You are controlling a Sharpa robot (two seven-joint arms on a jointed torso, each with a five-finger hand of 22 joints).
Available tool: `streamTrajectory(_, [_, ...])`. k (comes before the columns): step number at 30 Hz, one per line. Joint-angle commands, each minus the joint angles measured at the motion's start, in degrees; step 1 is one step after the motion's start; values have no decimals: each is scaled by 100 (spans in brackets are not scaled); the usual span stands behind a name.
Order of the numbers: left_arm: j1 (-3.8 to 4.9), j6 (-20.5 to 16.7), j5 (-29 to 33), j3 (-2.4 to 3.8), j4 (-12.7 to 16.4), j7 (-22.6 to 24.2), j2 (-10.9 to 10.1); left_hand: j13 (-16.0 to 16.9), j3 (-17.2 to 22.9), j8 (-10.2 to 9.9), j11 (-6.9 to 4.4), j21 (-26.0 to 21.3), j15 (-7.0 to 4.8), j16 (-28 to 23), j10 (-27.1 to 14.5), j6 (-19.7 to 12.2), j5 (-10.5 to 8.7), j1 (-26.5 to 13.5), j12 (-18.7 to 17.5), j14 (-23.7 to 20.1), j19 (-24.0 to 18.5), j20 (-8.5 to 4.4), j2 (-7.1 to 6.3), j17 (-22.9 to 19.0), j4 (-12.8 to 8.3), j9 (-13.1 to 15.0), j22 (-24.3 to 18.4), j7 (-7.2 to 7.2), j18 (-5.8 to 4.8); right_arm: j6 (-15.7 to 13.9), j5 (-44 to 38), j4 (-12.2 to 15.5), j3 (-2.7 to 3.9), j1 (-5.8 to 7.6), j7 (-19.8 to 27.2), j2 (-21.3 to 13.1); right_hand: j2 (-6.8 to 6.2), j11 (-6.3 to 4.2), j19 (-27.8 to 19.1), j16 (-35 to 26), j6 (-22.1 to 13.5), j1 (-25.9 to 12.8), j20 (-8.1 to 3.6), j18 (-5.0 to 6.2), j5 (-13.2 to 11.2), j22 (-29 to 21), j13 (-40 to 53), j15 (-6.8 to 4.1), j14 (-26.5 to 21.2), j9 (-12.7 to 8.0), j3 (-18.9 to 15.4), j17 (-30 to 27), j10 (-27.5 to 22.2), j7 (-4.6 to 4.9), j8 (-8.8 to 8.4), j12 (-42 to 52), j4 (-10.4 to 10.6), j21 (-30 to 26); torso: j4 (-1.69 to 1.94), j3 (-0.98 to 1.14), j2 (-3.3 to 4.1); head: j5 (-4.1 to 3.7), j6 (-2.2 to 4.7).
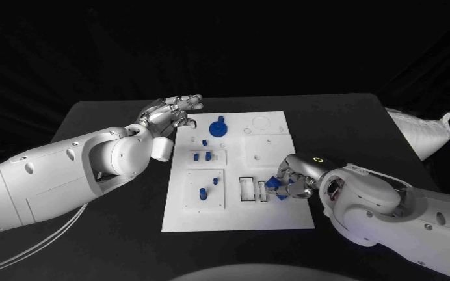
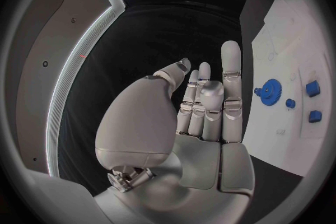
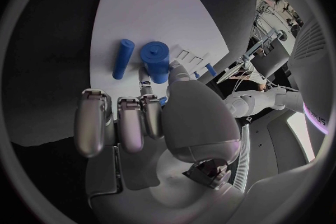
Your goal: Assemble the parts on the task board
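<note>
The head camera looks steeply down on the white board (image 1: 238,170). Each wrist camera sits close behind its hand, sharing that board (image 2: 294,67) (image 3: 161,17).

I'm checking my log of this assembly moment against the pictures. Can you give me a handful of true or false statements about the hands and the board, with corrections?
1. The left hand holds a blue part. False: it holds nothing; its fingers are extended, near the board's far left corner.
2. The right hand is at blue parts near the board's right edge. True.
3. A blue gear sits on the far part of the task board. True.
4. The task board is black and lies on a white table. False: the board is white, the table black.
5. The gear lies under the right hand. False: it lies near the left hand.
</note>
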Motion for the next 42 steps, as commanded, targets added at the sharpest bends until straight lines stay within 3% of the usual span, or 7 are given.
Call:
streamTrajectory(1, [1, 125, -22, 3, 13, 11, 12, 7, -43, 30, -11, -34, -8, -24, -45, -43, 7, -46, 13, -38, -34, 7, 15, -5, -1, 1, -5, 0, 57, -498, 0, 148, 38, 30, -49, -31, 64, -41, 71, 32, 94, 88, -36, -61, 27, 15, 664, -38, 486, 102, -4, 892, 136, -64, 35, 43, -25, 34, 15, -5, -6, -10, 10])
streamTrajectory(6, [1, 143, -22, 3, 12, 0, 28, 7, -43, 30, -11, -34, -8, -24, -45, -43, 7, -46, 13, -38, -34, 7, 15, -5, -1, 1, -5, 0, 57, -715, 101, 277, 74, 100, -59, -2, 83, -55, 79, 41, 118, 79, -50, -66, 98, 39, 688, -52, 489, 137, -22, 906, 153, -79, 44, 54, 4, 51, 26, -2, 6, -10, 8])
streamTrajectory(11, [0, 147, -22, 3, 21, -15, 34, 8, -52, 30, -10, -37, -8, -22, -61, -53, 7, -49, 25, -42, -34, 8, 13, -11, -2, 0, -7, 1, 58, -685, 292, 278, 83, 130, -68, 114, 108, -73, 86, 48, 150, 81, -64, -69, 198, 60, 718, -67, 491, 181, -36, 918, 174, -99, 55, 68, 25, 65, 31, -11, 3, 13, -12])
streamTrajectory(20, [0, 170, -22, 3, 81, -33, 44, 8, -55, 28, -8, -38, -7, -20, -68, -60, 6, -51, 27, -42, -34, 9, 11, -8, -2, -1, -8, 3, 58, -188, 608, 136, 85, 141, -87, 473, 247, -133, 80, 48, 302, -144, -107, -68, 291, 61, 720, -115, 489, 347, -140, 917, 180, -170, 130, 32, 67, 65, 29, -11, 5, 34, -58])
streamTrajectory(25, [0, 172, -22, 3, 88, -34, 48, 8, -55, 28, -8, -38, -7, -20, -68, -60, 6, -51, 27, -42, -34, 9, 11, -8, -2, -1, -8, 3, 58, 179, 651, 30, 83, 143, -113, 624, 247, -159, 82, 54, 351, -288, -127, -70, 223, 79, 619, -137, 490, 437, -248, 928, 138, -200, 168, -81, 64, 74, 25, -23, -3, 48, -61])
streamTrajectory(29, [0, 173, -22, 3, 93, -36, 45, 8, -55, 28, -8, -38, -7, -20, -68, -60, 6, -51, 27, -42, -34, 9, 11, -8, -2, -1, -8, 3, 58, 362, 661, -66, 82, 144, -136, 717, 318, -183, 96, 80, 387, -353, -143, -80, 193, 130, 545, -156, 499, 505, -277, 976, 114, -228, 203, -164, 63, 103, 28, -13, 6, 59, -65])
streamTrajectory(42, [0, 181, -22, 3, 103, -49, 40, 8, -55, 28, -8, -38, -7, -20, -68, -60, 6, -51, 27, -42, -34, 9, 11, -8, -2, -1, -8, 3, 58, 584, 528, -269, 77, 143, -200, 879, 444, -254, 103, 91, 508, -523, -196, -86, 127, 165, 681, -216, 502, 705, -372, 999, 195, -311, 352, -73, 67, 121, 26, -9, 5, 77, -79])
